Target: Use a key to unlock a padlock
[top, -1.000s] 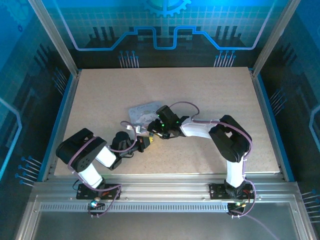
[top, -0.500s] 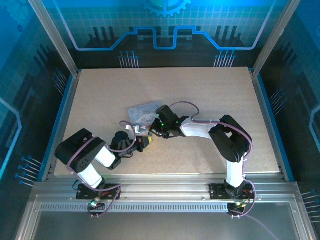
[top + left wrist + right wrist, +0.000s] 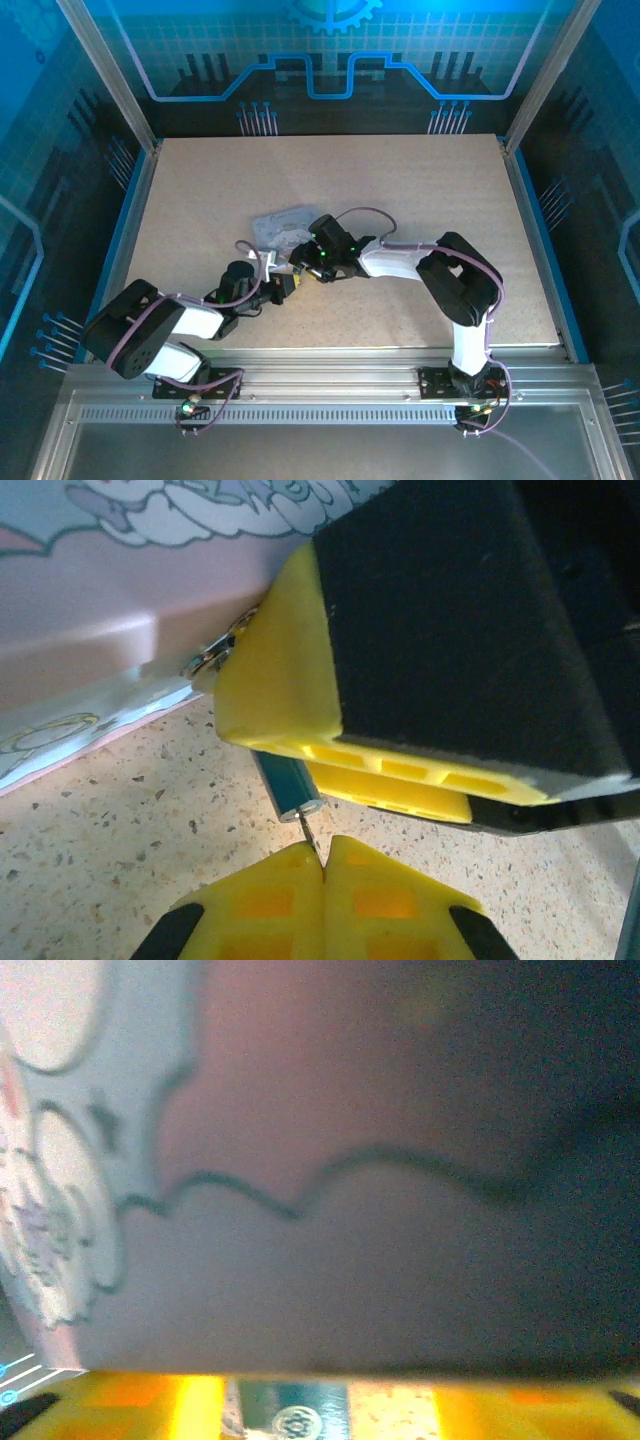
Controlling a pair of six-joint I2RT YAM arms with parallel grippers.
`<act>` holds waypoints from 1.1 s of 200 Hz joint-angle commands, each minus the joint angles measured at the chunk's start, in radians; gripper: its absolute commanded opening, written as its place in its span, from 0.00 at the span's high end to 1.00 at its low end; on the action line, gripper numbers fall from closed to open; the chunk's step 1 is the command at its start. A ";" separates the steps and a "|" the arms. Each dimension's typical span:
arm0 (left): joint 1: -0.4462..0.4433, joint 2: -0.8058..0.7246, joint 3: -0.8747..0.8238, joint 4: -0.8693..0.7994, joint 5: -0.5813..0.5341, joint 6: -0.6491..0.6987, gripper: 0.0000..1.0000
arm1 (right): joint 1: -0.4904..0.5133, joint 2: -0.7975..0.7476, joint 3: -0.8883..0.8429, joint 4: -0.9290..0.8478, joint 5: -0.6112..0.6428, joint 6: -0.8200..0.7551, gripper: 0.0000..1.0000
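Note:
In the left wrist view the padlock (image 3: pixel 284 784), a small teal block, sticks out toward me from between the right gripper's big yellow fingers (image 3: pixel 290 670). The key (image 3: pixel 311 840), a thin grey sliver, is pinched in my shut left gripper (image 3: pixel 325 858), and its tip touches the padlock's end face. In the right wrist view the padlock (image 3: pixel 295 1415) sits low between the right gripper's (image 3: pixel 320 1418) yellow fingers, which are open around it. From above, the left gripper (image 3: pixel 286 288) and right gripper (image 3: pixel 304 265) meet tip to tip just in front of the tin.
The pale lilac tin (image 3: pixel 282 223) with cartoon print lies right behind the grippers, and its side (image 3: pixel 90 630) stands close to the padlock. In the right wrist view the tin (image 3: pixel 320 1190) is very near. Speckled tabletop (image 3: pixel 420 190) spreads around, bounded by blue rails.
The left arm's elbow has sunk and swung out to the left, while its gripper stays at the padlock. The right gripper has edged slightly left.

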 commanded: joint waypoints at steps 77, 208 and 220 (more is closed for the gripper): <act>0.028 0.192 0.036 0.320 0.286 0.026 1.00 | 0.038 0.002 -0.057 0.136 -0.106 0.003 0.80; 0.031 -0.211 0.017 -0.213 0.032 -0.041 0.60 | 0.035 -0.045 -0.125 0.176 0.073 0.068 1.00; 0.031 -0.258 0.027 -0.291 0.012 -0.078 0.59 | 0.037 -0.042 -0.123 0.173 0.077 0.068 1.00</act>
